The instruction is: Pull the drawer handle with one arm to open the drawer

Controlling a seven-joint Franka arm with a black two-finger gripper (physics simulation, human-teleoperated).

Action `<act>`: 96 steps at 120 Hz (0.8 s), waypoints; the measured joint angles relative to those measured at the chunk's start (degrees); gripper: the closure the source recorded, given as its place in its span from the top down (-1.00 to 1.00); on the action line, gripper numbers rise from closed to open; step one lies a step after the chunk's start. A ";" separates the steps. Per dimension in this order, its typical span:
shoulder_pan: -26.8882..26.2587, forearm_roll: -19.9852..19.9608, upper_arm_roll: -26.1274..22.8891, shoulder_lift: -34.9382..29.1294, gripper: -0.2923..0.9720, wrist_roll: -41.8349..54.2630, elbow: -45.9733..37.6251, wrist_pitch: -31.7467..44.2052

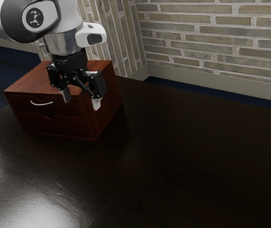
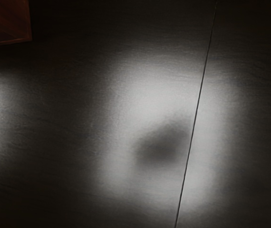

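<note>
End effector (image 1: 81, 100): pointing down, fingers spread wide, nothing between them and nothing held.
Cabinet (image 1: 31, 83): small, red-brown, standing on the dark surface (image 1: 173, 166) near the exterior view's left.
Upper drawer (image 1: 24, 102): front seemingly flush with the lower drawer (image 1: 64, 124) beneath, so judged not yet opened.
Handle (image 1: 41, 102): thin pale bar bowed slightly outward, mounted about the middle of the upper drawer's front.
Direction from end effector: toward the exterior view's left, at roughly fingertip height in the picture.
Long axis of handle: level, running along the drawer front, so probably calling for fingers brought in above and below it.
Pull direction, as a judgement: straight out from the front face, toward the lower left of the exterior view.
Depth: hard to read; uncertain whether hanging over the cabinet's top or out in front of it.
Wrist view: looking down on glare-washed surface crossed by a thin seam (image 2: 197, 109), one cabinet corner (image 2: 4, 21) cut off at the edge, suggesting a position beside the cabinet rather than over it.
Hard to make out: any handle on the lower drawer, lost in shadow.
</note>
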 joint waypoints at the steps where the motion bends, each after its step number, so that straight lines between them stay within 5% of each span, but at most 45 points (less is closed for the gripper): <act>1: 0.02 0.00 0.00 0.02 0.54 -0.03 0.00 0.12; 42: -4.96 0.48 6.26 -0.93 0.54 -4.72 -0.06 2.95; 70: -3.07 5.67 8.27 -2.87 0.54 -12.95 -0.74 3.59; 96: -1.47 -4.02 16.33 -1.17 0.53 -18.88 -2.46 8.91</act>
